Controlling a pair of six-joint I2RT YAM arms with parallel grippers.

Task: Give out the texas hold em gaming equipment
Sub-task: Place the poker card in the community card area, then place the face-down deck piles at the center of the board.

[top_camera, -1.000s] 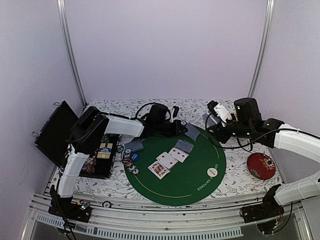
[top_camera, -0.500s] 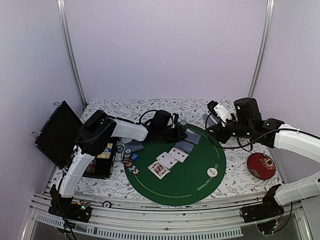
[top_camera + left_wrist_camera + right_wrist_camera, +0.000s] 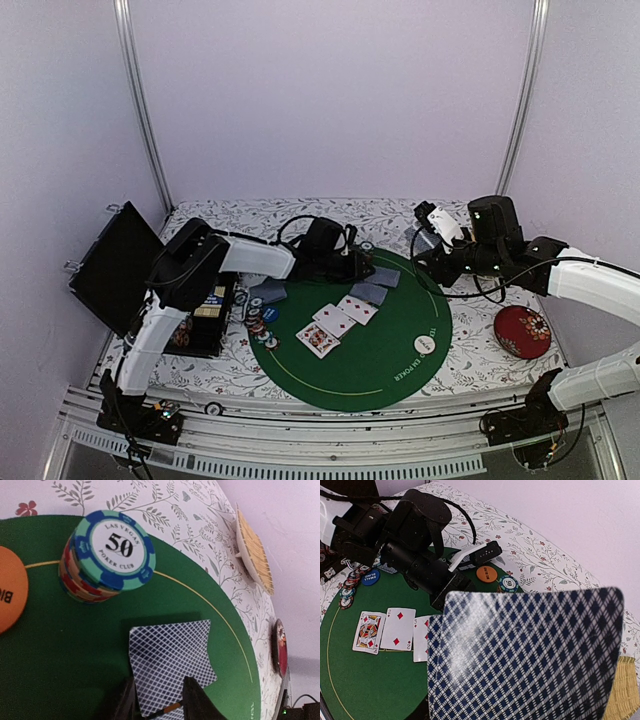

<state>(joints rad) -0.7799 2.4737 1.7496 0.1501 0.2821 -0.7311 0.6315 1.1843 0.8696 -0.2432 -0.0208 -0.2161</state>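
Observation:
Two face-down playing cards (image 3: 167, 657) lie overlapped on the green mat, also seen in the top view (image 3: 385, 276). My left gripper (image 3: 160, 705) is open, its fingers either side of their near end. A chip stack topped by a "50" chip (image 3: 112, 555) and an orange button (image 3: 7, 597) sit just beyond. My right gripper (image 3: 428, 248) is part open around a deck of cards (image 3: 525, 655) held above the mat's far right edge; the deck hides its fingers. Face-up cards (image 3: 337, 322), another face-down pair (image 3: 367, 292), chips (image 3: 260, 325) and a white button (image 3: 426, 344) lie on the mat.
The big green round mat (image 3: 370, 370) fills the table's middle. A red round dish (image 3: 522, 331) sits at the right. An open black case (image 3: 115, 262) with a tray (image 3: 205, 305) stands at the left. A woven yellow piece (image 3: 255, 555) lies past the mat.
My left gripper has come down a little, and one of the face-down cards has come down with it. The right arm has not moved.

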